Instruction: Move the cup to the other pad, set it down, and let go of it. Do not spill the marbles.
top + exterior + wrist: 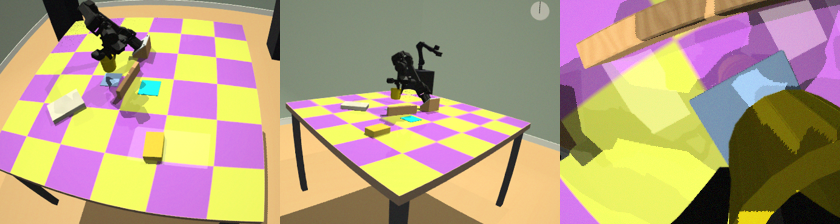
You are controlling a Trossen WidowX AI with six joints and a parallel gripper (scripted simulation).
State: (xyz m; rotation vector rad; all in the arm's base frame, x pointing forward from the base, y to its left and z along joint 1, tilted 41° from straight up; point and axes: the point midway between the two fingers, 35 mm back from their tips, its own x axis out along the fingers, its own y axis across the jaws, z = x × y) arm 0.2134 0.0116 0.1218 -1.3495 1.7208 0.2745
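The hand is clenched on the yellow cup, which hangs lifted just above the bench, at about 12 o'clock from the grey-blue pad. The cyan pad lies at 3 o'clock from there, past the wooden bar standing between the two. I'd judge the carry needs the cup kept upright and high enough to pass the bar, moved slowly so no marbles jump, then lowered straight onto the cyan pad

Table count from my station:
I count one cup, two pads, four blocks.
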